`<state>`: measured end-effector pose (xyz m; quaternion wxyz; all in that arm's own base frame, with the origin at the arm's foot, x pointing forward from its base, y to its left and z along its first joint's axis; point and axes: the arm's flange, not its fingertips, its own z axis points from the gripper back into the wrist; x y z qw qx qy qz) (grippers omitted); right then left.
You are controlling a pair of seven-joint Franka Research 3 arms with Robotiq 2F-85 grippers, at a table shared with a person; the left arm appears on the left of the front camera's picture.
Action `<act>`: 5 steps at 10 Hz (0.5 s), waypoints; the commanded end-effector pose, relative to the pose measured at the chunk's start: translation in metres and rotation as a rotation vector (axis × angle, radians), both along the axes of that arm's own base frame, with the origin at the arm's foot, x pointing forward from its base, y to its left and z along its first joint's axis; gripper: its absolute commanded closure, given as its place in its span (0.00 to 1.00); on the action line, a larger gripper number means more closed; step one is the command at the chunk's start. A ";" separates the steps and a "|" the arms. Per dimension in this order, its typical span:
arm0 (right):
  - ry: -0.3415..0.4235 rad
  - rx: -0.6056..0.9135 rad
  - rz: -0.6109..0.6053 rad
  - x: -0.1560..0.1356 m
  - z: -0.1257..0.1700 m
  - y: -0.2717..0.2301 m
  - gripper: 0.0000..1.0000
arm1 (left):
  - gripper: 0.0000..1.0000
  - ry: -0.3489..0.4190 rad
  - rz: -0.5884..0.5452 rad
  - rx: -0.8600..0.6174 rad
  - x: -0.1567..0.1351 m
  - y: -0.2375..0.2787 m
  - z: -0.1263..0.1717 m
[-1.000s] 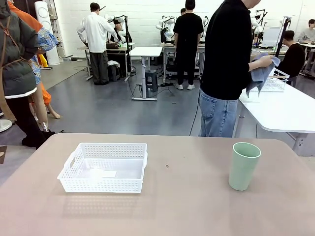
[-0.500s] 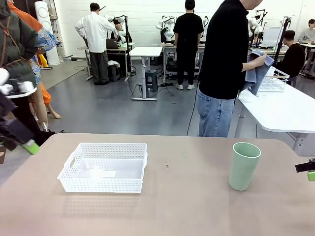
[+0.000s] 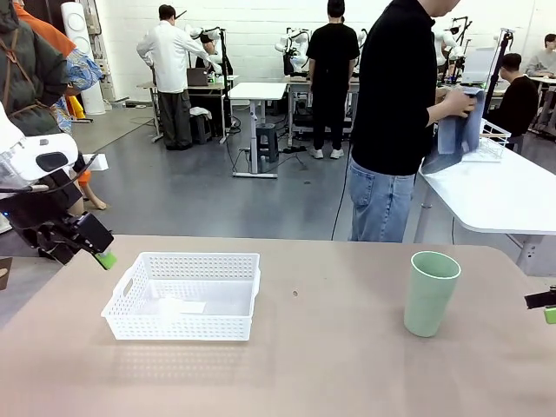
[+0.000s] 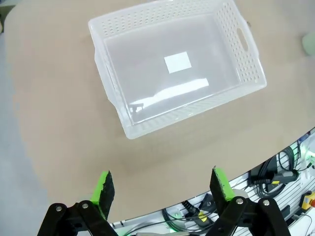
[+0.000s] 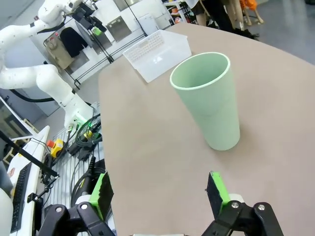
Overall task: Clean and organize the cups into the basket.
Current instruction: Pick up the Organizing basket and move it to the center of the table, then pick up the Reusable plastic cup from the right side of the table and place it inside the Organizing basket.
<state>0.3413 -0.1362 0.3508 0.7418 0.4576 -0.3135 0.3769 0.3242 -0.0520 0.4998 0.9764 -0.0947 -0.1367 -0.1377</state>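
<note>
Both arms have come into the front view since a second ago; basket and cup have not moved.

The left tool (image 3: 101,254) (image 4: 161,183), jaws spread wide and empty, now hangs over the table's (image 3: 330,365) left edge. The white basket (image 3: 182,326) (image 4: 246,64) lies just ahead of its fingertips, apart from them, with bare table between. The right tool (image 3: 546,306) (image 5: 158,189), also wide open and holding nothing, shows at the right edge. The mint green cup (image 3: 430,294) (image 5: 209,98) stands upright ahead of it, roughly in line with the gap between its fingers, with clear table on every side. Basket and cup are well apart.
</note>
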 end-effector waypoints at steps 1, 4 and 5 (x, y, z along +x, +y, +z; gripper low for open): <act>-0.003 0.000 0.009 0.001 0.002 0.003 0.00 | 0.00 0.012 -0.024 0.027 -0.009 0.001 0.005; 0.000 0.000 0.003 0.000 0.000 0.001 0.00 | 0.00 0.005 -0.009 0.014 -0.005 -0.001 0.003; -0.094 -0.012 0.087 0.003 -0.009 0.018 0.00 | 0.00 -0.009 0.026 -0.077 -0.007 -0.013 0.001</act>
